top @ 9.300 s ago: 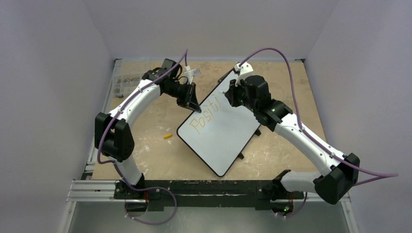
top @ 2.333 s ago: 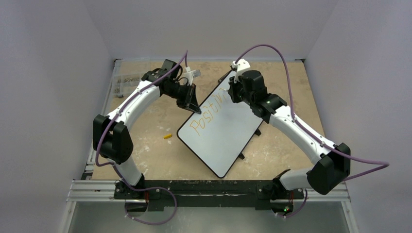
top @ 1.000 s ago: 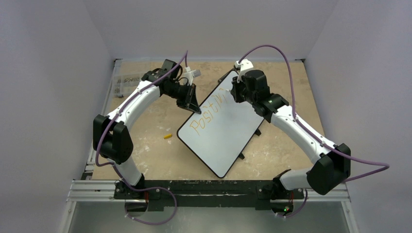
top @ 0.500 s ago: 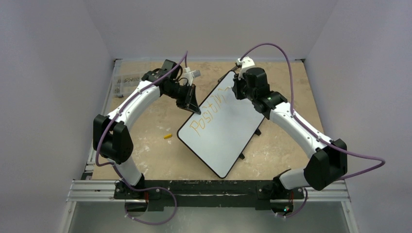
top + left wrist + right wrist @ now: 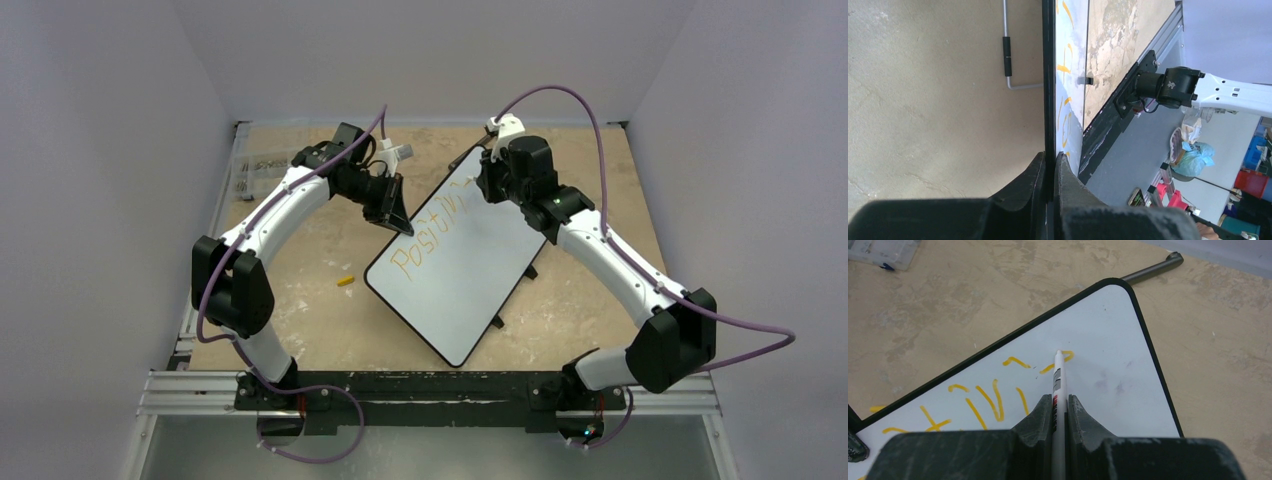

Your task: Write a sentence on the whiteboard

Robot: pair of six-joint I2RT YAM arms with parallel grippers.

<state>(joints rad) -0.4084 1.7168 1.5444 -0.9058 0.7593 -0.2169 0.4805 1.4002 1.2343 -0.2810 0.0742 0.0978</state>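
right gripper [image 5: 1059, 402] clamped on white marker [image 5: 1058, 371], marker tip touching whiteboard [image 5: 1108, 355] near far rounded corner, on short orange stroke. left gripper [image 5: 1049, 159] pinched narrow on whiteboard's black frame edge. whiteboard lies diagonally mid-table [image 5: 320, 320] between both arms, black feet showing at right side. sentence [image 5: 424, 240] partial: orange letters, roughly "positiv", along upper-left edge. small yellow cap [image 5: 345, 281] on table, left of whiteboard, apart.

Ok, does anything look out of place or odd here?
A small yellow piece, perhaps a marker cap, lies loose on the table left of the whiteboard. Nothing else stands out.
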